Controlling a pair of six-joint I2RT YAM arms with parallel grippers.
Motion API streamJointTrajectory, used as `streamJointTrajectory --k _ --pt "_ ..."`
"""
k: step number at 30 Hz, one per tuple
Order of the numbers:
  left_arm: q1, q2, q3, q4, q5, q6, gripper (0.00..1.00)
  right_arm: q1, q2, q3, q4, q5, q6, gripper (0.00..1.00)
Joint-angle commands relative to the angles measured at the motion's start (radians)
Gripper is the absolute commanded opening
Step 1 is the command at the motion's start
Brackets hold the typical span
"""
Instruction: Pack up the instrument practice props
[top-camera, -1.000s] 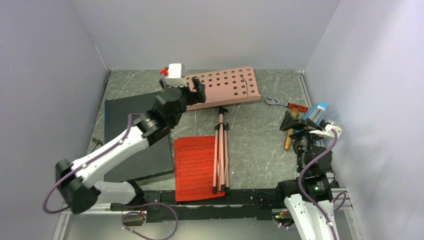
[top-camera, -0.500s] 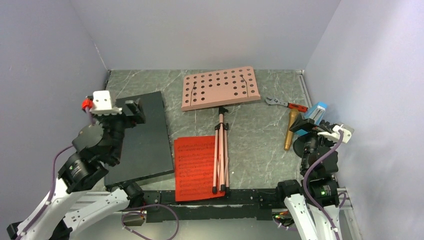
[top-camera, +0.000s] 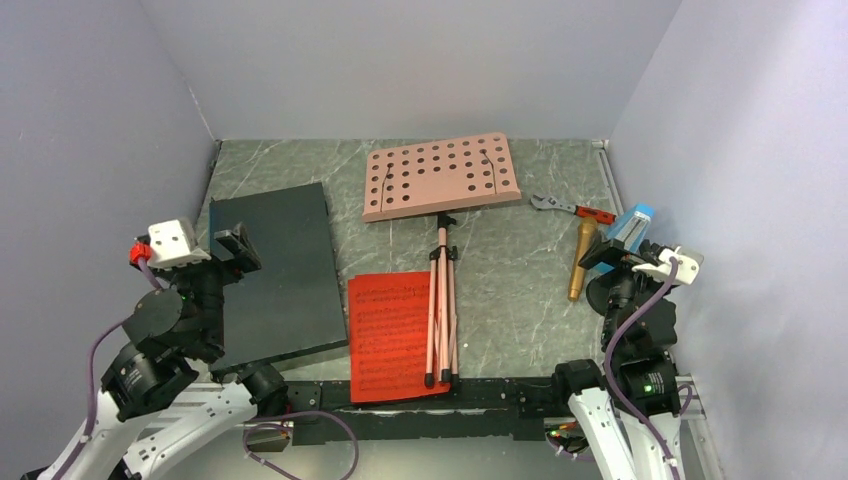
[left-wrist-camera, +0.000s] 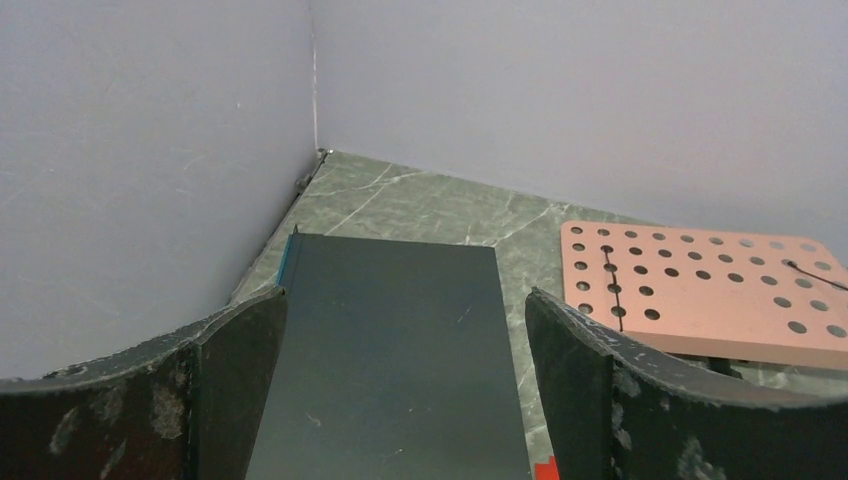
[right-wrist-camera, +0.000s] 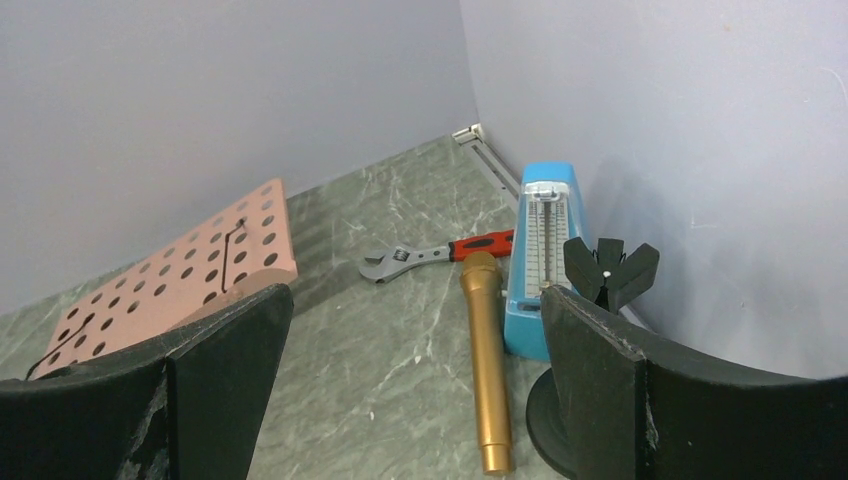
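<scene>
The pink music stand lies flat, its perforated desk (top-camera: 441, 177) at the back and its folded tripod legs (top-camera: 441, 305) pointing to the front. The red sheet-music pages (top-camera: 390, 335) lie left of the legs. The gold microphone (top-camera: 579, 262) lies on the table beside the blue metronome (top-camera: 633, 225). The right wrist view shows the microphone (right-wrist-camera: 485, 360), the metronome (right-wrist-camera: 535, 250) and the black stand's round base (right-wrist-camera: 550, 425) with its clip (right-wrist-camera: 610, 270). My left gripper (left-wrist-camera: 405, 300) is open and empty above the dark slab (left-wrist-camera: 390, 350). My right gripper (right-wrist-camera: 415, 292) is open and empty, just short of the microphone.
A red-handled wrench (top-camera: 572, 207) lies behind the microphone. The large dark slab (top-camera: 275, 270) lies at the left. Grey walls close in the table on the left, back and right. The black stand base sits close to the right wall.
My left arm has pulled back from the pink desk, swinging left and toward the front over the dark slab. My right gripper has shifted slightly right. The props have not moved.
</scene>
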Motion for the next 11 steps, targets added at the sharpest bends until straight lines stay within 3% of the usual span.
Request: streamJointTrajectory --k 1,11 --pt "-0.003 0.021 -0.019 0.062 -0.049 -0.003 0.94 0.000 -0.014 0.034 -0.008 0.005 -0.017 1.00" --pt "-0.003 0.081 -0.022 0.056 -0.044 -0.036 0.94 0.000 -0.032 0.024 -0.001 -0.010 -0.031 1.00"
